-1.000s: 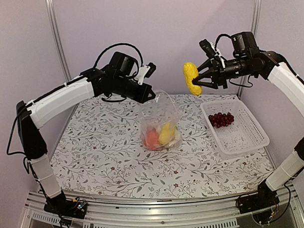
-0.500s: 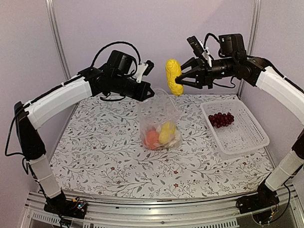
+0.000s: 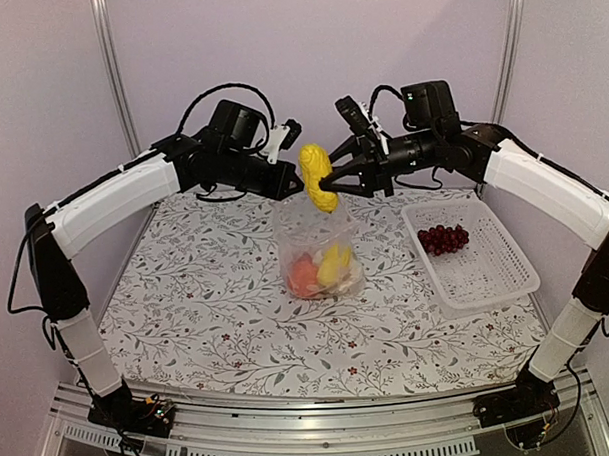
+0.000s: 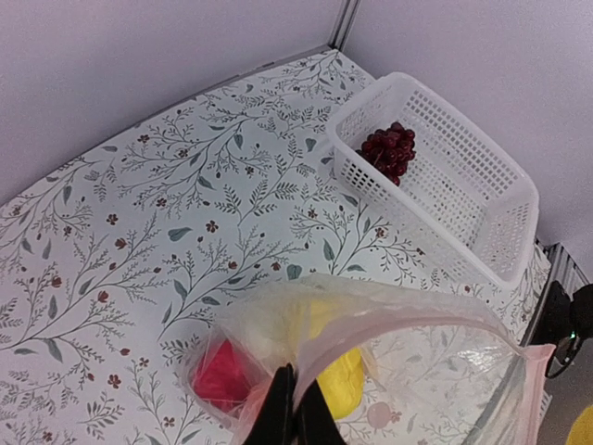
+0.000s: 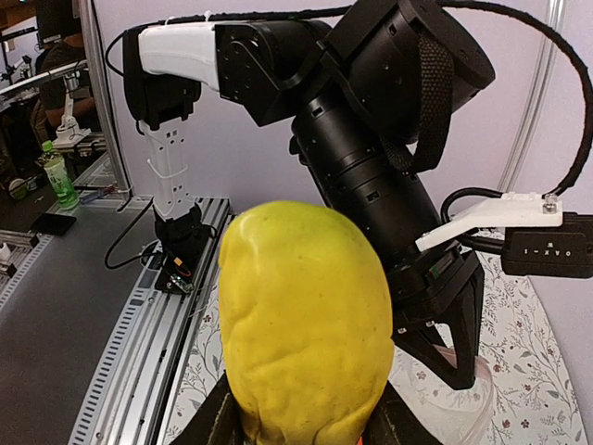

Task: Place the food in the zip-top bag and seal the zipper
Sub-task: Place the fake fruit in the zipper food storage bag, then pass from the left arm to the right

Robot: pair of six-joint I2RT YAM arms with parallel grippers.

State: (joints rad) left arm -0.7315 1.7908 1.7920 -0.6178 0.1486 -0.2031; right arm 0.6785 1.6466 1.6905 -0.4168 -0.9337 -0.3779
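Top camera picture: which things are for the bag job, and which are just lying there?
For the job: zip-top bag, yellow food piece, grape bunch, food already bagged.
Just lying about: white basket, flowery table cover.

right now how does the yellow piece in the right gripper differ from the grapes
Colour: the yellow piece is bright yellow; the grapes are dark red.
Shape: the yellow piece is one lumpy body; the grapes are a bunch of small balls.
Place: the yellow piece is held in the air by the right gripper, near the bag's mouth; the grapes lie in the basket.
Shared: neither is in the bag yet.
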